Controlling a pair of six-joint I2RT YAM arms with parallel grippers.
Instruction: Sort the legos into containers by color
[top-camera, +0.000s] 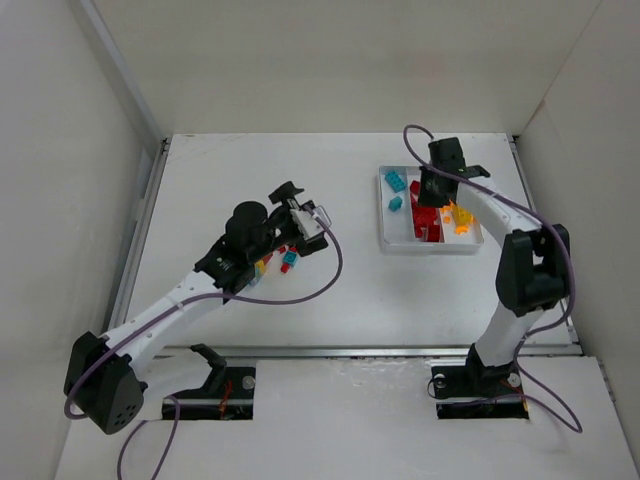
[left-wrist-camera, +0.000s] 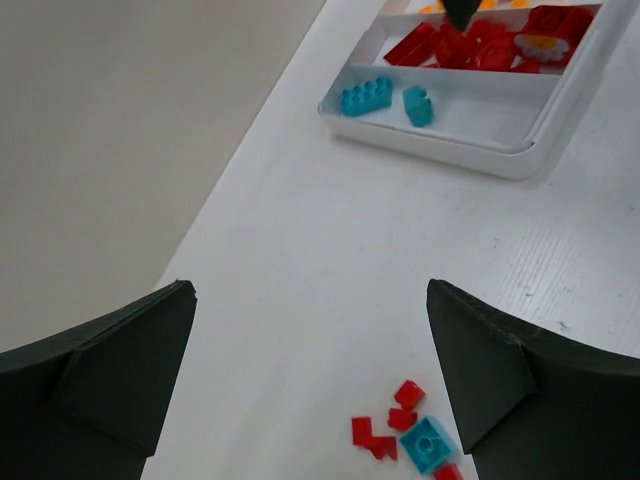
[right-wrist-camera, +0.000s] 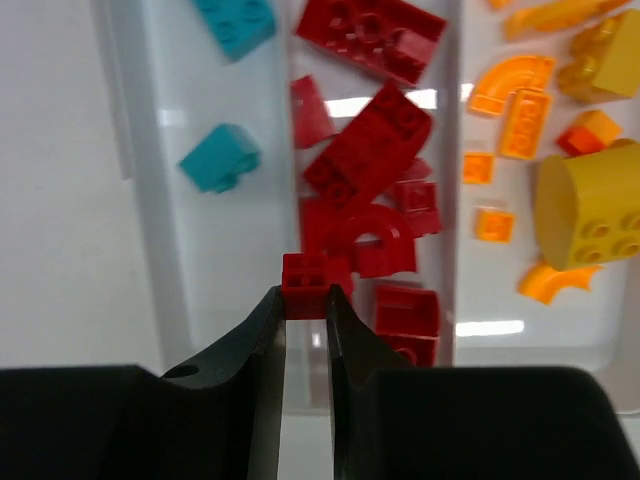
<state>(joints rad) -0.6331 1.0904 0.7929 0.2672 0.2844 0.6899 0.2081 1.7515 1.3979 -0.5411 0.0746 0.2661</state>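
Legos fill a white tray (top-camera: 430, 247) on the far right of the worktop (top-camera: 250, 170), and a few more lie loose near the middle. The tray has three side-by-side compartments. The left one holds two teal pieces (right-wrist-camera: 220, 158), the middle one a heap of red bricks (right-wrist-camera: 370, 150), and the right one orange-yellow bricks and curved pieces (right-wrist-camera: 510, 82), with one larger yellow block (right-wrist-camera: 585, 210).

The right arm (top-camera: 530, 265) reaches over the tray. Its jaws are drawn in to a narrow gap and pinch a small red brick (right-wrist-camera: 305, 272) at the very tips. In the right wrist view this brick sits over the near left edge of the red compartment, just beside the divider to the teal one. Whether it touches the red pieces under it cannot be told.

The left arm (top-camera: 180, 300) hangs over the middle of the worktop, well apart from the tray. Its jaws stand wide and hold nothing. Under them, in the left wrist view, lie small red bits (left-wrist-camera: 380, 432) with a teal brick (left-wrist-camera: 428, 443) just beside them. The top view also shows a yellow piece (top-camera: 264, 265) close by, partly hidden by the arm.
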